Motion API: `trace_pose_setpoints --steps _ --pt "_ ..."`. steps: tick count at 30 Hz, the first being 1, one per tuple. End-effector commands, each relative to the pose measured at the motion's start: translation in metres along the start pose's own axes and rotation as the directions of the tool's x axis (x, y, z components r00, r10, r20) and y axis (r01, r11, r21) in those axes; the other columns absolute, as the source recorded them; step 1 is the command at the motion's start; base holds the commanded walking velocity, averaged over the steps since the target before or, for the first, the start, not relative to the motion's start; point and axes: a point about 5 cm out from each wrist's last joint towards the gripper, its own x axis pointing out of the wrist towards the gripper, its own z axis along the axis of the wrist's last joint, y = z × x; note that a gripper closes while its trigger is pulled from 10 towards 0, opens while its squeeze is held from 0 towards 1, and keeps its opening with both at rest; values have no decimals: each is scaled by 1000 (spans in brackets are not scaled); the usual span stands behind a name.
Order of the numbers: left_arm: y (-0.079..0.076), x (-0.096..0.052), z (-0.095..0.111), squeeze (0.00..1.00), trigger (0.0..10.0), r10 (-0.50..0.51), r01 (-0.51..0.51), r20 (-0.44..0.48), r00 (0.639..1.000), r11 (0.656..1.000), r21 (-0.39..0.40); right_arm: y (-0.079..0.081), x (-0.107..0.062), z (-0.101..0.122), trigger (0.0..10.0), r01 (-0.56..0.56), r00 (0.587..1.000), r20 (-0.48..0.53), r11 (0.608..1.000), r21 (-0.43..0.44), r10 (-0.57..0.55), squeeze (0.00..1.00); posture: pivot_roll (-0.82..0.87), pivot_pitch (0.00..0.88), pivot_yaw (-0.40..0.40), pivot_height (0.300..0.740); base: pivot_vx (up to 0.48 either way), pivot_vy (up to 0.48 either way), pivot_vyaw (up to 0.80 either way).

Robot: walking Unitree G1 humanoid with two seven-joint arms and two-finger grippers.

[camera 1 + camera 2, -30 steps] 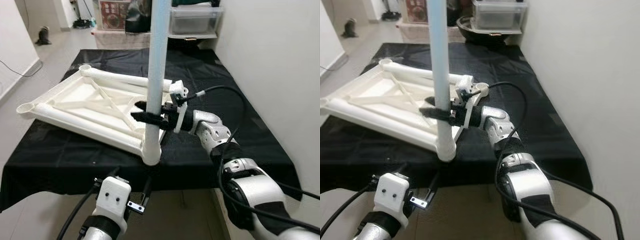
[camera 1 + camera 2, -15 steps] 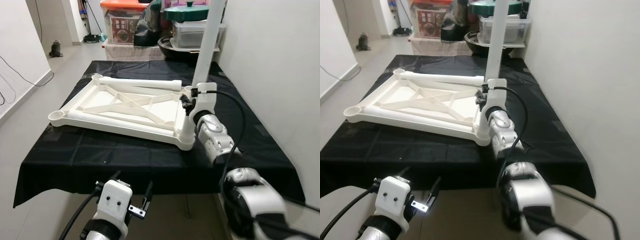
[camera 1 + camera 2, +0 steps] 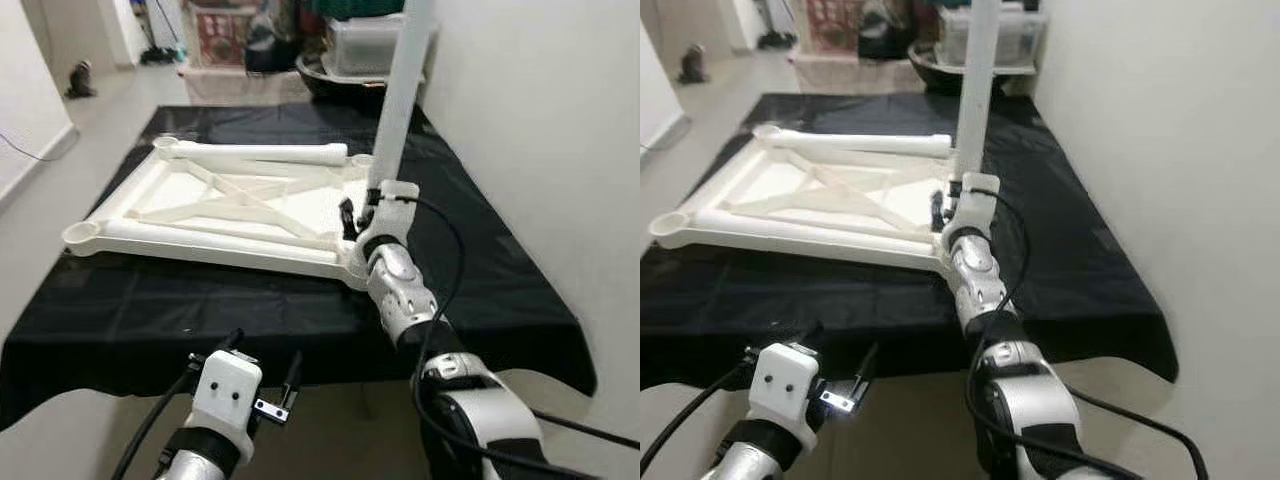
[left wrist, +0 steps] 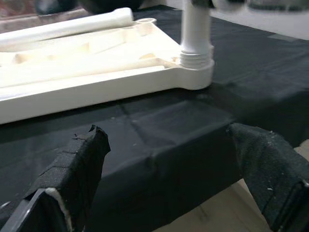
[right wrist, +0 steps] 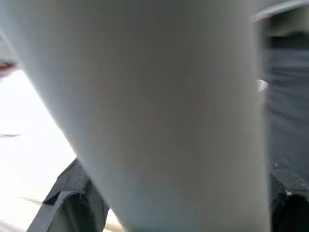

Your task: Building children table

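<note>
My right gripper (image 3: 358, 214) is open around the leg (image 3: 398, 95) low down, near the corner of the tabletop (image 3: 215, 205) on the surface (image 3: 480, 260), my left gripper (image 4: 169, 179) hangs open below, and the plastic looks light, stiff and slippery.

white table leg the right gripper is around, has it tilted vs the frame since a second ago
Yes. The table leg stood upright from the table frame corner; now it leans toward the wall with the right gripper.

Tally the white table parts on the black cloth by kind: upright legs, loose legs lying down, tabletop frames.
Upright table leg, standing in the frame's near right corner, at the right claw: 1
Loose table legs lying along the frame's far and near edges: 2
Upside-down tabletop frame: 1
Total: 4
</note>
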Motion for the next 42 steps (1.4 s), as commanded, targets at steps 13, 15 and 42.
trace_pose_setpoints --steps 13,15,42 --pt "-1 1 -4 0 10000 -2 2 -15 1000 1000 -6 16 -45 -16 10000 -851 437 -258 489 191 862 0 83 88 -54 740 0 0 0" --pt "-1 1 -4 0 10000 -2 2 -16 1000 1000 -4 23 -46 -17 10000 -890 345 -273 405 210 898 0 83 88 -54 740 0 0 0" --pt "-2 1 -8 0 10000 -9 8 -22 1000 1000 -9 -40 -14 -19 0 219 948 -172 941 -257 -267 0 72 68 -34 740 0 0 0"
